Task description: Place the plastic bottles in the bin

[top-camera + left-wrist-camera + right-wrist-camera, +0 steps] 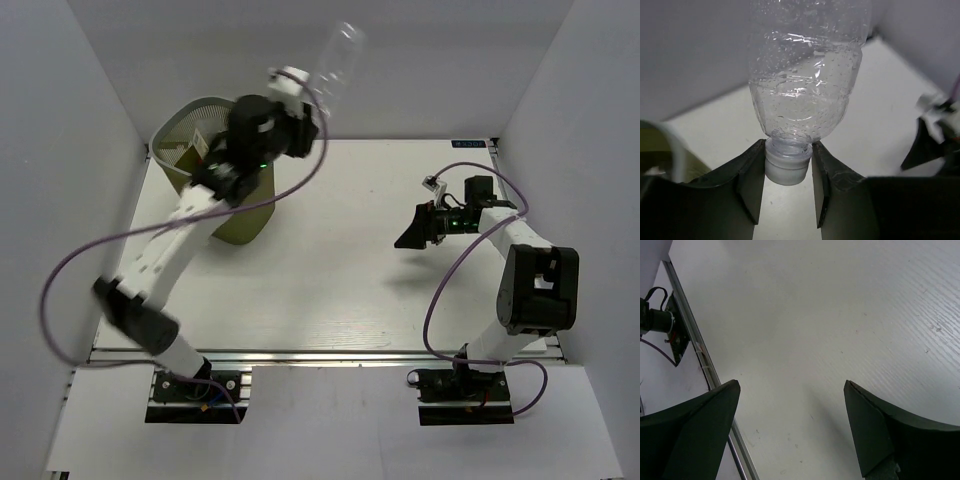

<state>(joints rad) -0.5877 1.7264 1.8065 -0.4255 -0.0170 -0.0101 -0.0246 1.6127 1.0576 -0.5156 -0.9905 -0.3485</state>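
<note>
My left gripper (298,88) is shut on the white cap (786,166) of a clear plastic bottle (340,58). It holds the bottle high, body pointing up and away, just right of the bin. In the left wrist view the bottle (805,75) fills the top and has droplets inside. The olive-green wire-mesh bin (178,128) stands at the table's far left corner, partly hidden by the left arm. A few pale items show inside it (197,146). My right gripper (412,232) is open and empty over the right half of the table, and its wrist view (790,386) shows mostly bare table.
White walls close in the table on the left, back and right. The table's near edge has a metal rail (695,345). The right gripper shows at the right edge of the left wrist view (932,137).
</note>
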